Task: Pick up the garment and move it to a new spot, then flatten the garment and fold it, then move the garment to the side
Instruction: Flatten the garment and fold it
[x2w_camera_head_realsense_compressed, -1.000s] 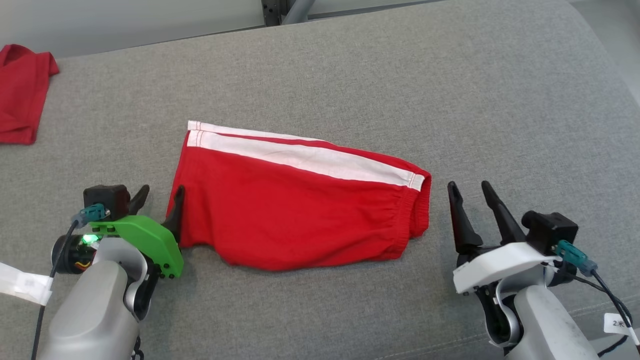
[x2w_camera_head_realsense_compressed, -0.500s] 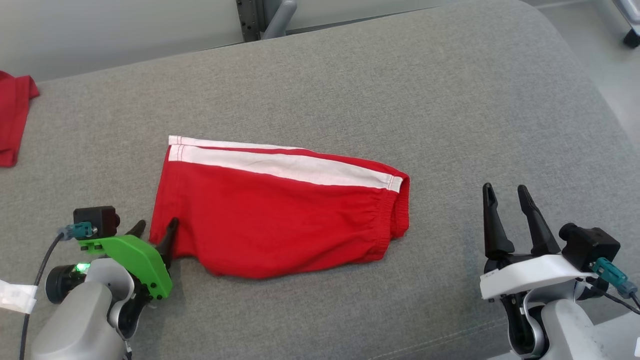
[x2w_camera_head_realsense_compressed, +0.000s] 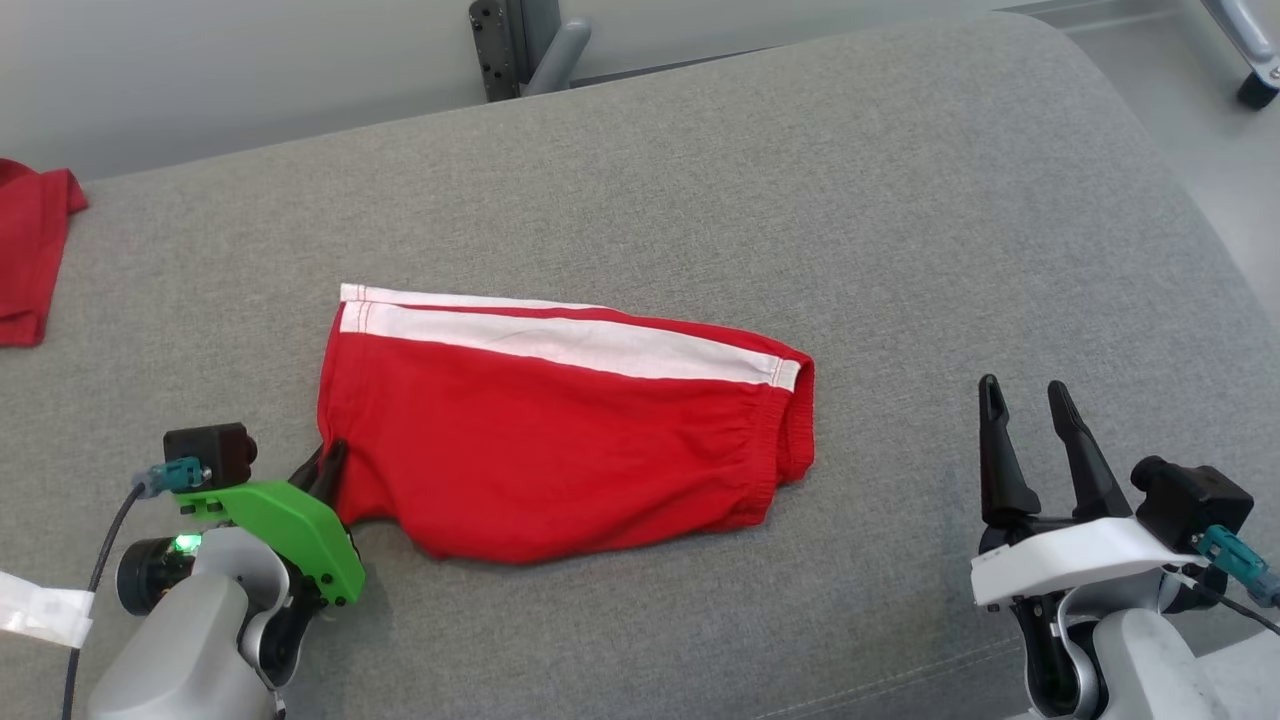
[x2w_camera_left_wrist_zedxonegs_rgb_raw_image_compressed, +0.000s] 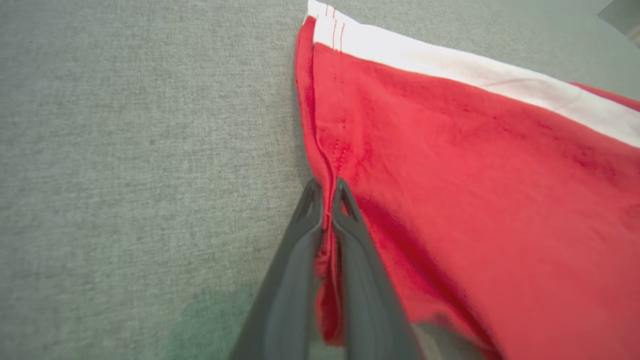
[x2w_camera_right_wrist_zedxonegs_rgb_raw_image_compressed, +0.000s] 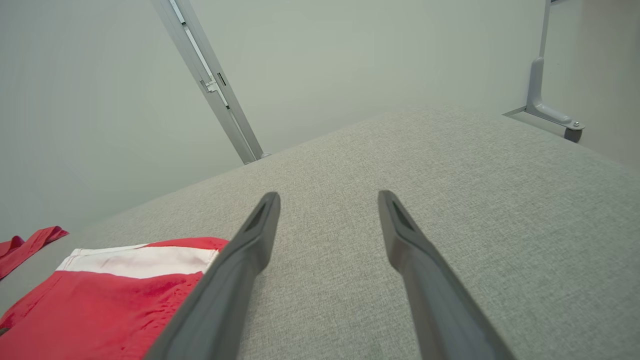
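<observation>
The garment (x2w_camera_head_realsense_compressed: 560, 440) is a pair of red shorts with a white side stripe, lying folded flat on the grey cushion (x2w_camera_head_realsense_compressed: 800, 200). My left gripper (x2w_camera_head_realsense_compressed: 325, 465) is shut on the garment's left hem; the left wrist view has the red hem (x2w_camera_left_wrist_zedxonegs_rgb_raw_image_compressed: 327, 235) pinched between the two dark fingers, with the shorts (x2w_camera_left_wrist_zedxonegs_rgb_raw_image_compressed: 475, 200) spreading to the right. My right gripper (x2w_camera_head_realsense_compressed: 1020, 400) stands open to the right of the waistband, clear of the cloth. In the right wrist view its gripper (x2w_camera_right_wrist_zedxonegs_rgb_raw_image_compressed: 327, 200) is open over bare cushion, the garment (x2w_camera_right_wrist_zedxonegs_rgb_raw_image_compressed: 100, 300) at the lower left.
Another red cloth (x2w_camera_head_realsense_compressed: 35, 250) lies at the cushion's far left edge, also seen as a red cloth (x2w_camera_right_wrist_zedxonegs_rgb_raw_image_compressed: 27, 242) in the right wrist view. A metal frame post (x2w_camera_head_realsense_compressed: 510, 45) stands behind the cushion. The cushion's right side rounds off towards the floor (x2w_camera_head_realsense_compressed: 1180, 70).
My left gripper has gone from open beside the hem to shut on it. The head camera shifted, so the whole picture moved. The right gripper stays open.
</observation>
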